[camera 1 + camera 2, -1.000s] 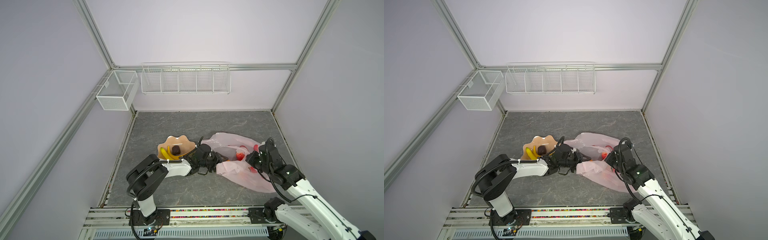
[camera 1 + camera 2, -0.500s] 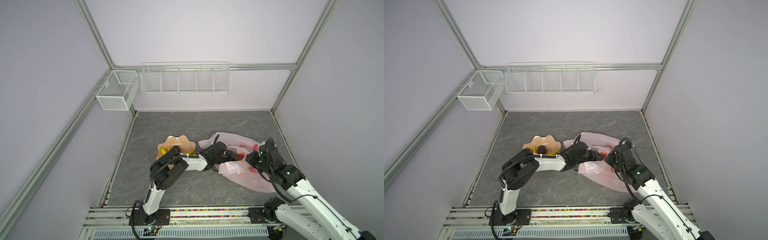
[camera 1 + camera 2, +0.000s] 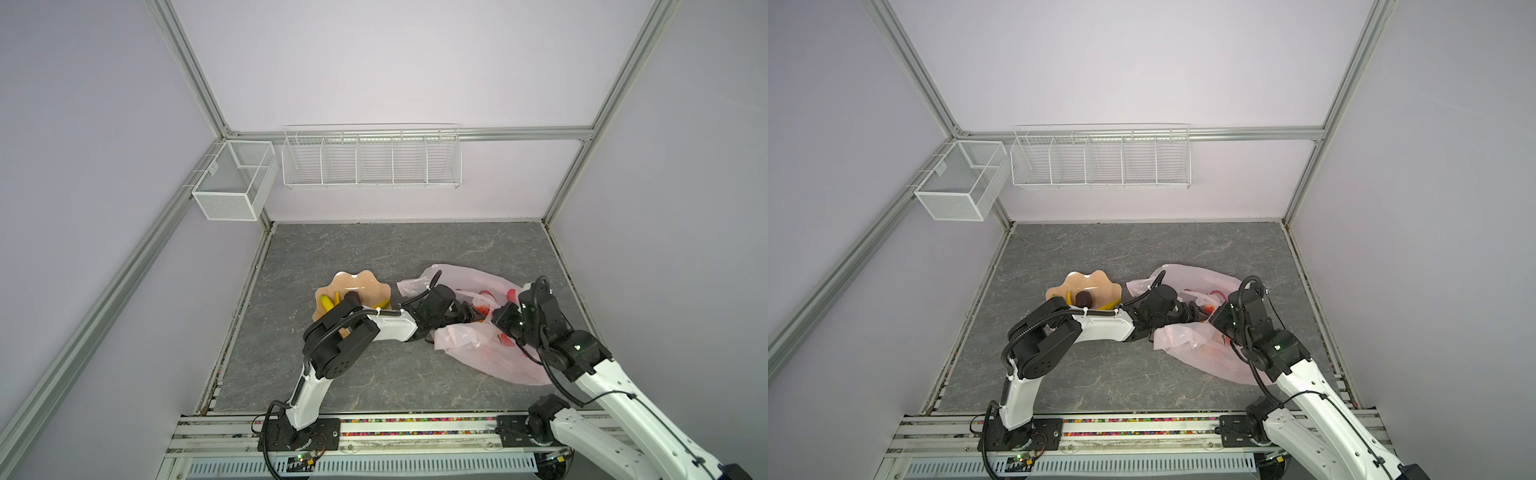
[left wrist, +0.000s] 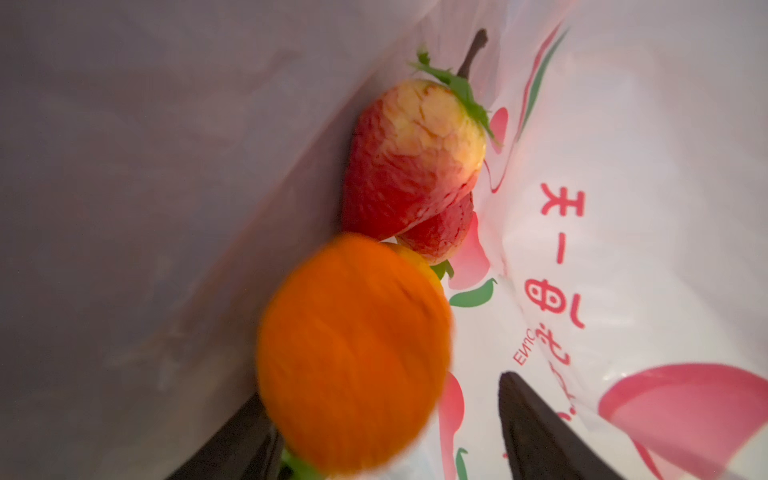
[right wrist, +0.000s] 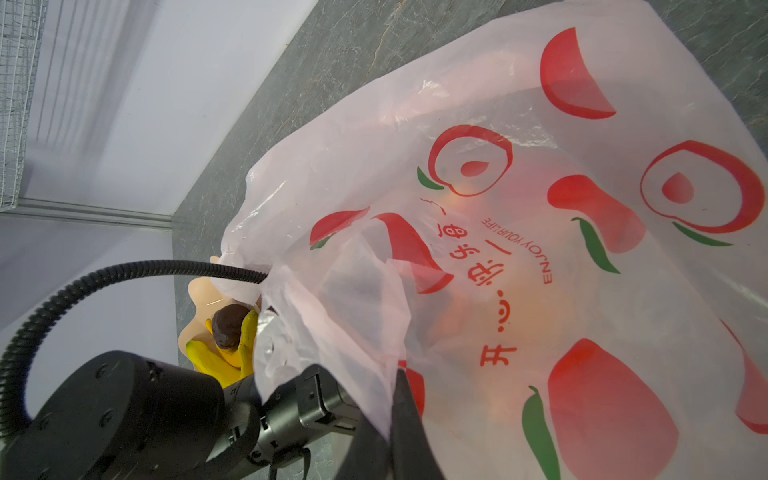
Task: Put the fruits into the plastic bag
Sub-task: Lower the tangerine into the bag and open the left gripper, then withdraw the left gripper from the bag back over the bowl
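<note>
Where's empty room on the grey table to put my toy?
Biggest bare stretch of the table: along the back wall, behind the dish and plastic bag. Another: in front, between the left arm, the bag and the rail. Crowded: the middle, where the left gripper reaches into the bag's mouth and the right gripper pinches its edge.

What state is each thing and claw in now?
plastic bag: lying down, mouth held open.
left claw: open, inside the bag.
right claw: shut on bag's edge.
orange fruit: in the bag, blurred.
strawberries: in the bag.
dish: holds bananas, one dark fruit.
</note>
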Tool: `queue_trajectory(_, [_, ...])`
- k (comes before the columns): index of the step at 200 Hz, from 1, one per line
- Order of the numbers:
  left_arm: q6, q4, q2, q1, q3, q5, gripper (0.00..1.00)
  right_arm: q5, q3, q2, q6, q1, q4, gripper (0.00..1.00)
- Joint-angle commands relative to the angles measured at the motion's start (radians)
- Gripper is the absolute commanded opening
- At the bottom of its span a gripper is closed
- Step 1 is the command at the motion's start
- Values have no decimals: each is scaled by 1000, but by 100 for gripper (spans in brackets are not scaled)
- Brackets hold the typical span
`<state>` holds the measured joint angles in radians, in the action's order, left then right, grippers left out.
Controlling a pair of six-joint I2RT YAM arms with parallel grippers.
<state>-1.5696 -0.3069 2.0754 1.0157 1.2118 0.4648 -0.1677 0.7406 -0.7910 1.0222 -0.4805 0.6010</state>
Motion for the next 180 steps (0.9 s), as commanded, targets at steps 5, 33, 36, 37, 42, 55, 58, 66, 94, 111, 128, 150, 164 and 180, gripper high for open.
queue_trajectory(5, [10,59,-47,0,12,-8,78,-4,-9,9,14,-5,-11,7])
queue_trajectory(33, [31,97,-85,-13,-15,-19,75,-7,-9,15,14,-5,-5,7])
queue_trajectory(36, [32,97,-89,-15,-18,-19,74,-8,-10,15,14,-5,-3,7])
queue_trajectory(37, [33,97,-89,-15,-19,-19,73,-8,-10,16,14,-6,-3,7])
queue_trajectory(42, [35,99,-96,-18,-24,-21,71,-8,-11,17,14,-4,-4,7])
queue_trajectory(55, [46,113,-111,-22,-32,-23,59,-10,-11,19,14,-5,-1,7])
queue_trajectory(58, [49,116,-113,-23,-34,-23,56,-11,-10,20,14,-5,-1,7])
queue_trajectory(66, [52,118,-120,-25,-40,-23,47,-13,-10,21,14,-5,1,7])
queue_trajectory(94, [57,116,-150,-35,-77,-29,32,-16,-5,20,14,-6,3,7])
queue_trajectory(111, [59,108,-174,-47,-111,-29,29,-17,-4,22,13,-6,4,7])
queue_trajectory(128, [74,124,-212,-65,-150,-34,29,-17,-4,22,13,-6,6,7])
queue_trajectory(150, [100,156,-282,-93,-214,-52,29,-18,-3,27,13,-5,11,7])
queue_trajectory(164, [119,182,-338,-109,-264,-77,29,-22,-4,31,11,-6,16,7])
queue_trajectory(180, [133,215,-405,-128,-322,-104,28,-24,-6,35,10,-5,19,7])
